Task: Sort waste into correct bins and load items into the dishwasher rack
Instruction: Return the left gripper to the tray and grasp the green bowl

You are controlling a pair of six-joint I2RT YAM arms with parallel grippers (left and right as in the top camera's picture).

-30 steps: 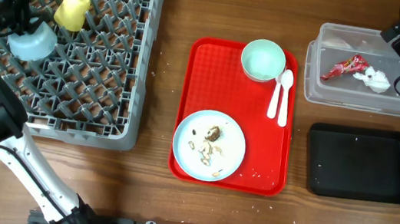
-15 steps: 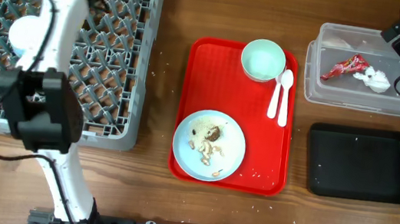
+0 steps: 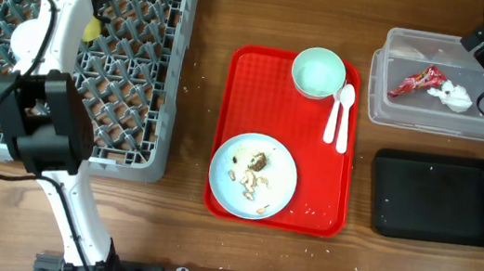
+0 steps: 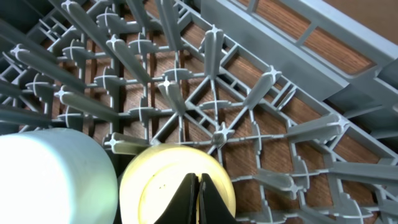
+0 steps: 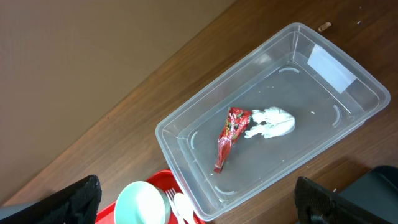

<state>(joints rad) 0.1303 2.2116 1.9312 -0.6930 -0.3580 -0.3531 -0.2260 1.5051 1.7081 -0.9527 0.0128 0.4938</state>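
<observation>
In the left wrist view my left gripper (image 4: pixel 198 179) is shut and empty, just above the yellow cup (image 4: pixel 155 183), which stands in the grey dishwasher rack (image 4: pixel 211 112) beside the light blue bowl (image 4: pixel 50 180). Overhead, the left arm hides most of the cup (image 3: pixel 93 30). My right gripper (image 5: pixel 199 193) hangs open above the clear tub (image 5: pixel 186 124), which holds the red wrapper (image 5: pixel 229 137) and white tissue (image 5: pixel 270 122). The white plate (image 3: pixel 279 197) with food scraps (image 3: pixel 257 163), the green bowl (image 3: pixel 318 73), the spoon (image 3: pixel 345 116) and the fork (image 3: pixel 331 124) lie on the red tray (image 3: pixel 309 196).
The black tray (image 3: pixel 438 199) sits at the front right, below the clear tub (image 3: pixel 387 98). Pale crumbs dot the white plate. The rack (image 3: pixel 135 93) fills the left of the table, and its upright pegs surround the cup and bowl.
My left arm has swung from the rack's left edge across over the rack, and its jaws have gone from open to shut. The right arm has not moved.
</observation>
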